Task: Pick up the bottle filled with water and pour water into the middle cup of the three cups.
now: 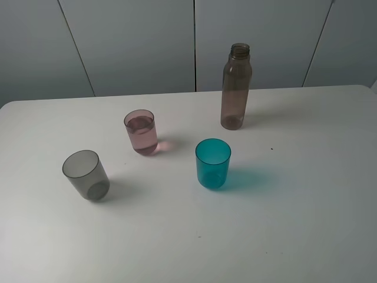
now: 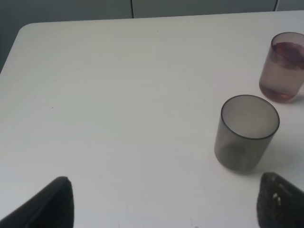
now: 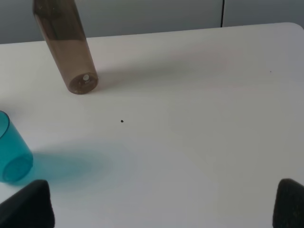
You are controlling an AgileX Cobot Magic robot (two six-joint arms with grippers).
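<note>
Bottle (image 1: 235, 86) stood uncapped near far edge; both jaws seen apart, nothing held. Careless approach: bottle toppled, or spill at filled middle cup (image 1: 141, 132).

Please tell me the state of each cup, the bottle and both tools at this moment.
pink cup: upright, holds water
grey cup: upright, empty
teal cup: upright, looks empty
bottle: upright, uncapped, standing free
left tool: open, holding nothing
right tool: open, holding nothing
</note>
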